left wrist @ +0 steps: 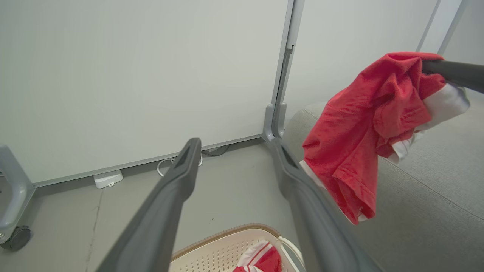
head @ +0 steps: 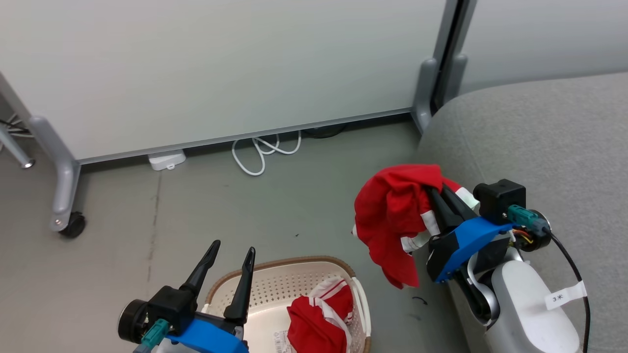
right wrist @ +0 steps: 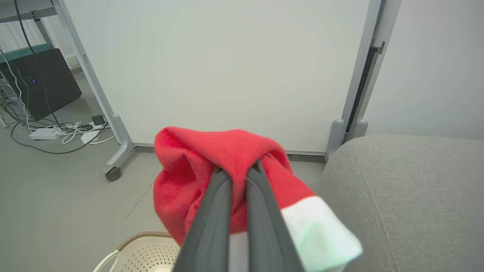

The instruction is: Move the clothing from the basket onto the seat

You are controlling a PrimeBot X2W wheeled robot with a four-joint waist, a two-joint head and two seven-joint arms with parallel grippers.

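Note:
My right gripper (head: 431, 189) is shut on a red garment with white trim (head: 392, 215), which hangs in the air beside the grey seat (head: 539, 142), above the floor. The same garment (right wrist: 211, 155) drapes over the closed fingers in the right wrist view, and the left wrist view shows it as a hanging garment (left wrist: 363, 128). A second red-and-white striped piece of clothing (head: 319, 318) lies in the cream basket (head: 274, 284) at the bottom. My left gripper (head: 233, 247) stands open and empty over the basket's far-left rim.
A white partition wall (head: 221, 68) on grey wheeled feet (head: 64, 196) stands behind. A white cable loop (head: 262, 152) and a small white box (head: 167, 160) lie on the floor at its base. More cables and a black unit (right wrist: 41, 83) sit far left.

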